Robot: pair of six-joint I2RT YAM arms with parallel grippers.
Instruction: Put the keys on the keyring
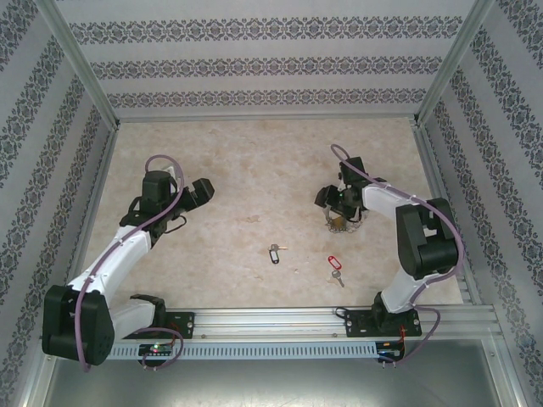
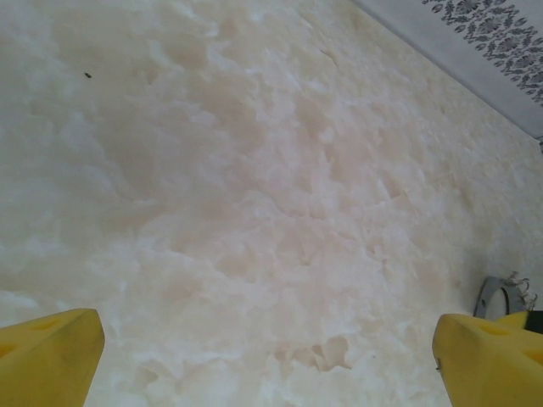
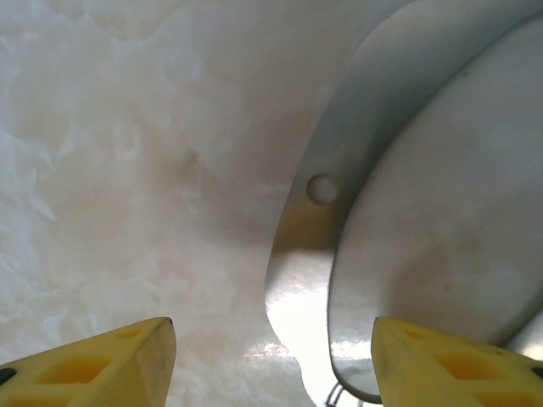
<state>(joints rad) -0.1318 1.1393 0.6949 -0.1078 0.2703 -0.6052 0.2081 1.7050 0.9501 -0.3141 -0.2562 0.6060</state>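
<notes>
The right gripper point(image 1: 338, 206) hangs directly over the keyring point(image 1: 341, 223). In the top view it points down, and its black body hides most of the loop. Its own wrist camera shows what the top view cannot. There the right gripper point(image 3: 271, 360) has its yellow fingertips point(image 3: 102, 365) partly apart. A silvery band with a small round hole curves in from the picture's right. It reaches down into the gap, up against the fingertip on that side. Whether the jaws clamp this metal or merely straddle it, I cannot tell.

The left gripper point(image 1: 201, 192) sits well to the left of the keyring, above bare tabletop point(image 1: 254, 161). In the left wrist view the left gripper point(image 2: 267, 360) is released. Its yellow fingertips point(image 2: 51, 356) stand at opposite bottom corners, with marbled tabletop point(image 2: 254, 170) between them. A sliver of what looks like the keyring point(image 2: 496, 297) shows at the right edge, just above the fingertip there. A strip of patterned wall point(image 2: 492, 34) crosses the top right corner.

The top view also shows both keys lying flat on the tabletop. The dark-tagged key point(image 1: 273, 253) lies nearer the arm bases than the keyring and to its left. The red-tagged key point(image 1: 334, 264) lies almost straight toward the bases from the keyring. Both are apart from it and from each other.
</notes>
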